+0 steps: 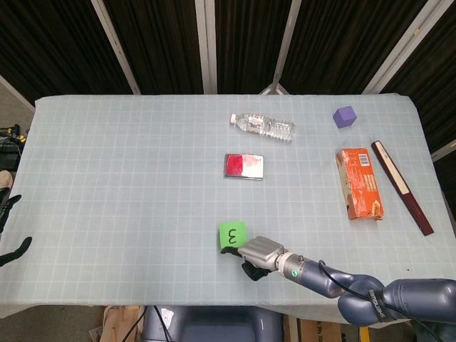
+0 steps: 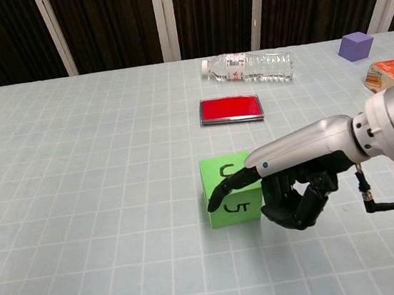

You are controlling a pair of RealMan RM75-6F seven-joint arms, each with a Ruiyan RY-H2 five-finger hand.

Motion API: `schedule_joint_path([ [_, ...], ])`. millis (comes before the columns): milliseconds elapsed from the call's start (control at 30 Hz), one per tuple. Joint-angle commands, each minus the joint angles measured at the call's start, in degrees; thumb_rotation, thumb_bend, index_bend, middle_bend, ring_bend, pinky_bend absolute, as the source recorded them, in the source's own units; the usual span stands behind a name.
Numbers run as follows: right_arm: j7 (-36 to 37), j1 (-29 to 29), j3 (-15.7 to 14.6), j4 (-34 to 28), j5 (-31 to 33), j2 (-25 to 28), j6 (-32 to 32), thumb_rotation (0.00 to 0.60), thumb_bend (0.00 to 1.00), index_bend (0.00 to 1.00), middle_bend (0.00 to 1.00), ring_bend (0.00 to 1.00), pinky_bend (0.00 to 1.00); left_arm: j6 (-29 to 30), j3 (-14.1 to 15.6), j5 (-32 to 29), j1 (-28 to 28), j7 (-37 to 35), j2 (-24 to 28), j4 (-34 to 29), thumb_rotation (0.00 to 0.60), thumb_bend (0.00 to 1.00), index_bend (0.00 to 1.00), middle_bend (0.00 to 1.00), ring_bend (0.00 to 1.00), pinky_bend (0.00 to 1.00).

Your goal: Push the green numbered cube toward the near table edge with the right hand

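The right hand (image 2: 288,183) reaches in low from about 4 o'clock, close to the near table edge. One dark finger (image 2: 225,187) stretches out and lies across the near face of the green numbered cube (image 2: 230,192), touching it, while the other fingers curl in under the palm with nothing in them. The cube sits on the gridded tablecloth (image 1: 128,185) near the front edge, slightly to the near side of the table's middle; in the head view its top face reads "3" (image 1: 231,234), with the right hand (image 1: 251,258) just beside it at 5 o'clock.

The left hand (image 1: 8,231) shows only at the far 9 o'clock margin of the head view, off the table, dark fingers spread and holding nothing.

Beyond the cube, toward 12 o'clock, a red metal-rimmed tin (image 1: 244,166) lies flat. Farther still, a clear water bottle (image 1: 263,127) lies on its side. Out at 2 o'clock sit an orange snack packet (image 1: 360,183), a dark red long box (image 1: 402,187) just beside it, and a purple cube (image 1: 345,117) near the far edge.
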Motion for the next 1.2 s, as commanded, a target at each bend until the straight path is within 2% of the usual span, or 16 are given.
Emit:
schedule_joint_path([
  [33,-0.2,0.2,-0.1,0.3,0.3,-0.4,0.0,0.600,0.78,0.09,0.86,0.81,0.68,0.0,0.0,0.0,0.0,0.0,0.0,0.0,0.600,0.35,0.13,0.00,0.00,0.03],
  [733,-4.6,3.3,-0.6,1.4,7.4,-3.7,3.0,0.600,0.80,0.07,0.86,0.81,0.68,0.4,-0.1,0.0,0.3,-1.0,0.5,0.1,0.600,0.35,0.13,0.00,0.00,0.03],
  [900,-4.3,3.3,-0.6,-1.0,7.5,-1.5,2.8,0.600,0.80,0.07,0.86,0.81,0.68,0.3,-0.4,-0.3,0.2,-1.6,0.6,0.1,0.600,0.35,0.13,0.00,0.00,0.03],
  [1033,2.0,0.6,2.0,-6.3,4.2,5.0,0.6,0.600,0.80,0.08,0.86,0.81,0.68,-0.3,-0.3,-0.3,0.0,-1.6,0.5,0.2,0.600,0.35,0.13,0.00,0.00,0.03],
  [1200,16.8,-8.2,8.8,-11.4,-6.3,13.8,-0.8,0.600,0.80,0.10,0.86,0.81,0.68,0.2,-0.3,-0.1,0.2,-1.6,0.4,0.1,0.600,0.35,0.13,0.00,0.00,0.03],
])
